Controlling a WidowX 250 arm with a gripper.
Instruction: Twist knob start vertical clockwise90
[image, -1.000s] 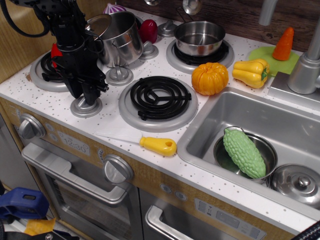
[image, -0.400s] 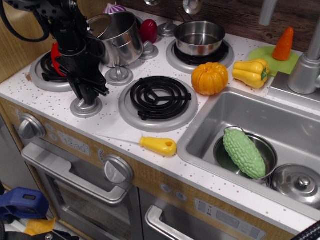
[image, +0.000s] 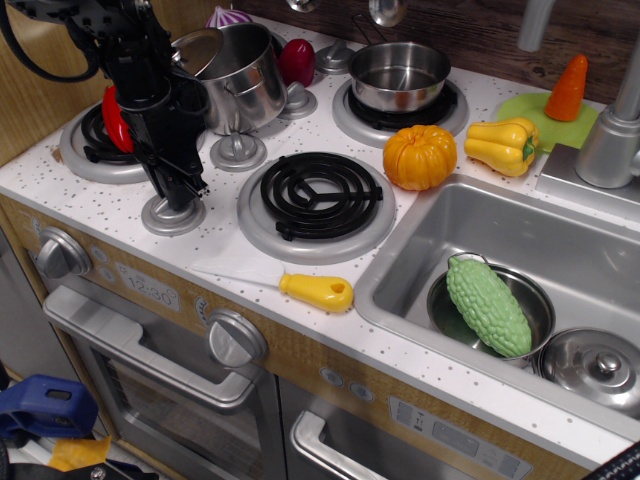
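The knob (image: 172, 216) is a small silver-grey disc with a raised stem, on the white speckled counter at the front left, between the left burner and the middle burner. My black gripper (image: 178, 196) comes straight down onto it. Its fingers (image: 168, 182) stand close together around the stem, and the stem itself is hidden by them. The saucer base shows below the fingertips.
A second knob (image: 238, 151) and a steel pot (image: 237, 75) stand just behind the gripper. The black coil burner (image: 318, 194) lies to the right. A yellow-handled knife (image: 300, 290) lies near the front edge. A pumpkin (image: 420, 156), a yellow pepper (image: 503, 145) and the sink (image: 590, 260) are further right.
The gripper has turned about its vertical axis over the knob and its fingers now look narrower. The knob base stays in place.
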